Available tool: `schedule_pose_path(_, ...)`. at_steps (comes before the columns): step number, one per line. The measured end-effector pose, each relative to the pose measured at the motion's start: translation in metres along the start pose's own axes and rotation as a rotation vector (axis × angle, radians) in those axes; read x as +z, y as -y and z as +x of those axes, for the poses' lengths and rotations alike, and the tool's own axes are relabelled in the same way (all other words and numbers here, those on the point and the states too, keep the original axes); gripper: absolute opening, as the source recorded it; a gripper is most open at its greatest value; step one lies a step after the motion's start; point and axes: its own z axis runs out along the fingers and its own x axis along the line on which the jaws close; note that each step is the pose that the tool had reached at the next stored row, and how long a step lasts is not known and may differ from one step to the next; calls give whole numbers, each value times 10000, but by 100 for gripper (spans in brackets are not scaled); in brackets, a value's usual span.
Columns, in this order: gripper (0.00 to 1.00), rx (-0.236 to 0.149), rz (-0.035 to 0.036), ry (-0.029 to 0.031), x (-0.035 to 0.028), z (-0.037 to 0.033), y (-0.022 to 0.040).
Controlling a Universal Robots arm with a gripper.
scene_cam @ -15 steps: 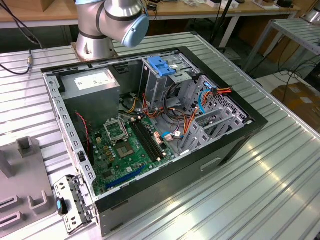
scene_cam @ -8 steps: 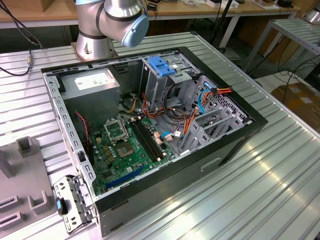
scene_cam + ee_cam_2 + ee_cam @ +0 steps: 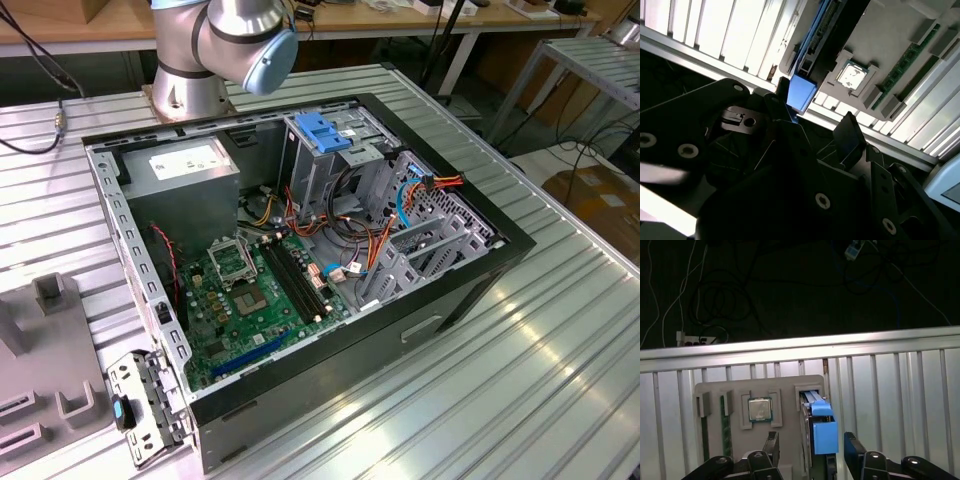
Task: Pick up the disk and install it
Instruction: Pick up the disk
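No text is showing clearly enough to read. In the exterior view, a white sticker (image 3: 185, 160) is lying on top of the grey power box (image 3: 190, 208) inside the open computer case (image 3: 465, 300), and its print is coming out too small to make out. In both wrist views, the square silver chip (image 3: 760, 410) (image 3: 852, 76) is carrying faint, illegible markings.

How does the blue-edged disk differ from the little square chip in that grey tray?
The disk stands on edge; the chip lies flat, face up. The disk carries blue plastic; the chip is bare silver. The open pincer is centred on the disk; the chip lies off to its side. Both sit in the grey tray.
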Motion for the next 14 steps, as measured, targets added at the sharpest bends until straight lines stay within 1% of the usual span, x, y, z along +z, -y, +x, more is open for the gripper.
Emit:
schedule_pose_path(4,63,-20,37,2,73,-30,-2)
schedule_pose_path(8,63,-54,74,5,132,-40,-15)
schedule_pose_path(11,63,-104,86,5,179,-41,-23)
schedule_pose_path(14,63,-150,96,6,239,-44,-27)
